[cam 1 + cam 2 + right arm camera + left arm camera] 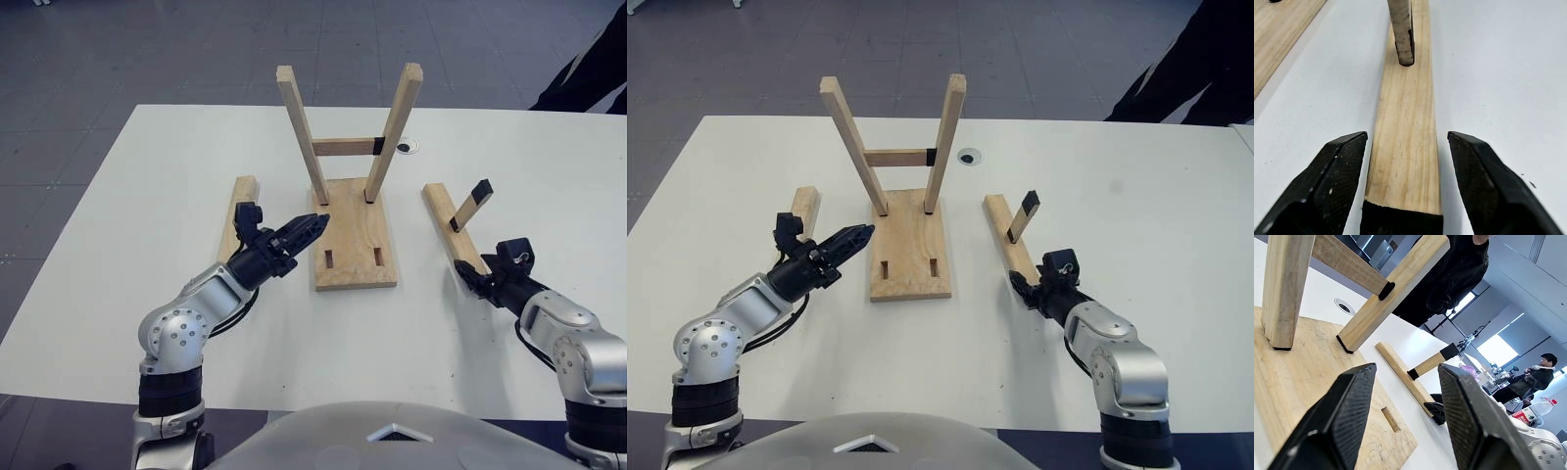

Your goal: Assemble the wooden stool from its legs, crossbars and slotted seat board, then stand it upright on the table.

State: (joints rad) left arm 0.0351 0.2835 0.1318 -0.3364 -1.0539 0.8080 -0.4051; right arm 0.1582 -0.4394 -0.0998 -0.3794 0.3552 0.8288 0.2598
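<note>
The slotted seat board (355, 211) lies flat in the middle of the white table. Two legs (302, 132) stand in its far slots, joined by a crossbar (343, 146); the two near slots (329, 258) are empty. A loose leg (240, 199) lies left of the board. Another leg (446, 223) lies to the right, with a short crossbar (470, 204) sticking up from it. My left gripper (312, 228) hovers open at the board's left edge, its fingers (1347, 416) over the wood. My right gripper (1406, 139) is open, straddling the near end of the right leg.
A round cable grommet (405, 148) sits in the table (118, 245) behind the standing legs. Bare white surface extends to the far left, the far right and along the front edge.
</note>
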